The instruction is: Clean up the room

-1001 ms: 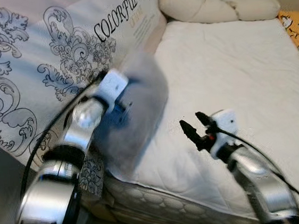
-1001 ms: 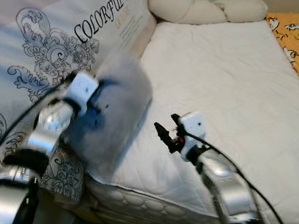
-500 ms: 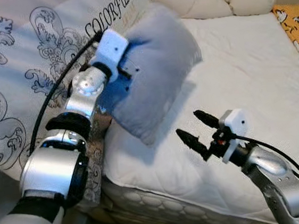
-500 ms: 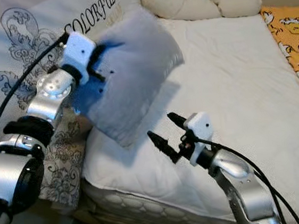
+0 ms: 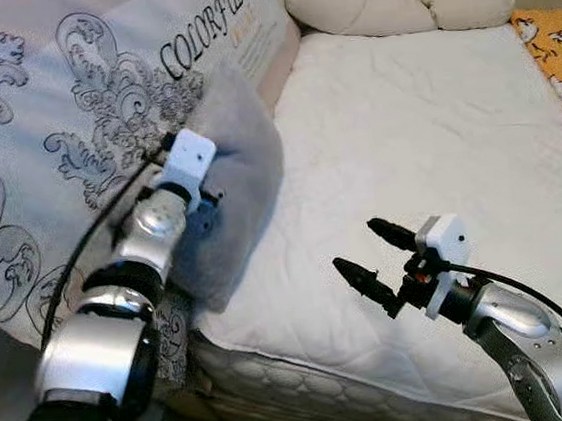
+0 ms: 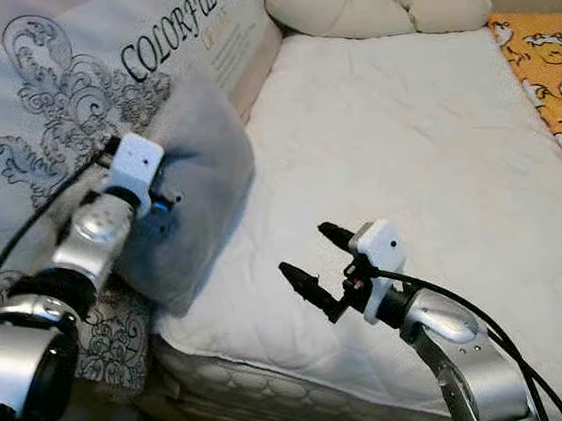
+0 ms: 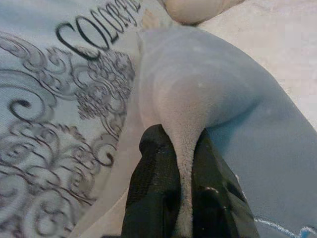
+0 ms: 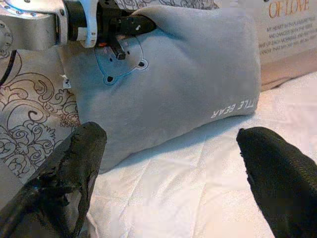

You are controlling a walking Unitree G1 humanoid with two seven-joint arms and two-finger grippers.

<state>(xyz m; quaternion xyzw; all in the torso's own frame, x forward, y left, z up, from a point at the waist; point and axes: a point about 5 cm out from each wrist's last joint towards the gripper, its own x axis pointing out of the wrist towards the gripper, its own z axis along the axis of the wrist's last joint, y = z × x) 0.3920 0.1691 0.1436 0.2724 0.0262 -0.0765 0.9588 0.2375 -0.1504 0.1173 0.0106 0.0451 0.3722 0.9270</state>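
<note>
A grey plush pillow [image 5: 243,159] with a small bear outline and white lettering lies at the left edge of the white mattress [image 5: 433,124], leaning against a patterned quilt [image 5: 62,133]. My left gripper [image 7: 182,196] is shut on a fold of the pillow's edge, and its fingers [image 7: 153,171] pinch the plush. The right wrist view also has the pillow [image 8: 193,84] and the left gripper [image 8: 130,25] in it. My right gripper [image 5: 357,245] hovers open over the mattress's near part, to the right of the pillow and apart from it, with nothing between its fingers [image 8: 74,163].
A long cream bolster [image 5: 381,9] lies across the far end of the bed. An orange printed cloth [image 5: 560,45] sits at the right edge. The quilt printed "COLORFUL WORLD" stands along the bed's left side. The mattress's front edge [image 5: 308,373] runs below my arms.
Half a second ago my left gripper held the pillow raised over the bed; now it has come down and left against the quilt. The right gripper's fingers stand wider than a second ago.
</note>
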